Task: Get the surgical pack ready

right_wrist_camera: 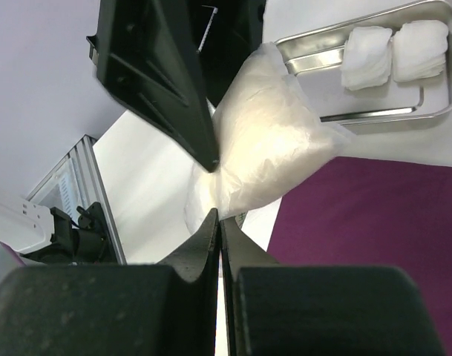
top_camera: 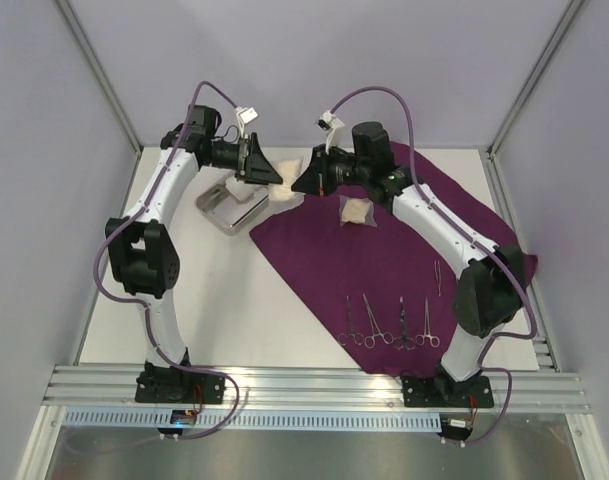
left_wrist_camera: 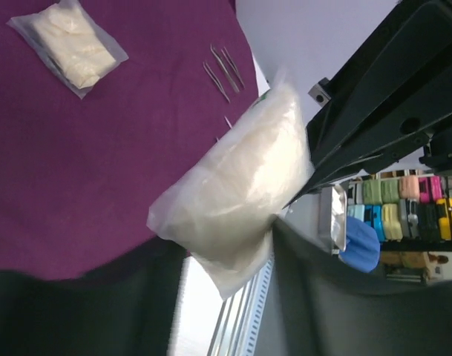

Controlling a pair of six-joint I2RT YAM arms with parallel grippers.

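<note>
Clamping one gauze bag (right_wrist_camera: 266, 144), left hand (left_wrist_camera: 229, 248) and right hand (right_wrist_camera: 216, 216), steel tray (right_wrist_camera: 374, 115) holding two pads (right_wrist_camera: 367, 55)

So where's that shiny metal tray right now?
In the top view the steel tray sits on the table, rear left, beside the purple cloth's edge, near the left hand gripping the gauze bag.

Tray (top_camera: 212, 213) left of cloth (top_camera: 384, 265), gauze pads (right_wrist_camera: 367, 58) in it; clamps (top_camera: 389, 325) on cloth's near part
</note>
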